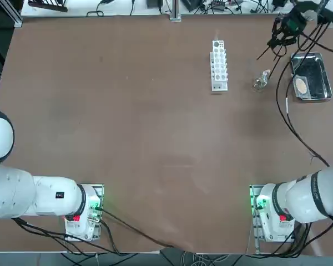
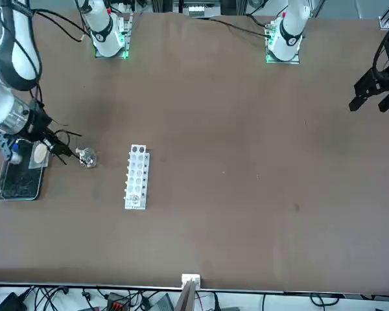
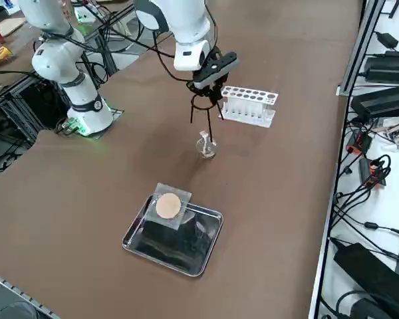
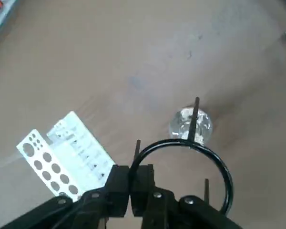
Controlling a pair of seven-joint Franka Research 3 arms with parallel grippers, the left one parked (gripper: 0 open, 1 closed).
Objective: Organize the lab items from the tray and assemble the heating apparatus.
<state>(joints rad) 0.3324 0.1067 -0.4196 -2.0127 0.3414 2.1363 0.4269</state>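
Tabletop seen from overhead: the right gripper (image 1: 277, 40) hangs near the far right, just beside the metal tray (image 1: 324, 83), which holds the grey mesh square (image 1: 303, 86) with its tan round centre; a small glass flask (image 1: 260, 82) stands between the tray and the white holed rack (image 1: 219, 65). From the front, the same gripper (image 2: 52, 144) sits beside the tray (image 2: 16, 188), thin dark legs trailing toward the flask (image 2: 87, 157). From the right side, the gripper (image 3: 211, 74) is raised above the tabletop, fingers closed on the tripod stand (image 3: 203, 109), whose wire legs dangle over the flask (image 3: 206, 146); the tray (image 3: 206, 259) lies well apart, with the mesh square (image 3: 167, 206) resting across its rim and dark reflections inside. At the wrist, the fingers (image 4: 117, 183) pinch the stand's ring (image 4: 218, 164), the flask (image 4: 190, 125) directly beneath. The stand appears to be mid-carry; the next move likely calls for lowering it upright, legs straddling the flask, before fetching the mesh
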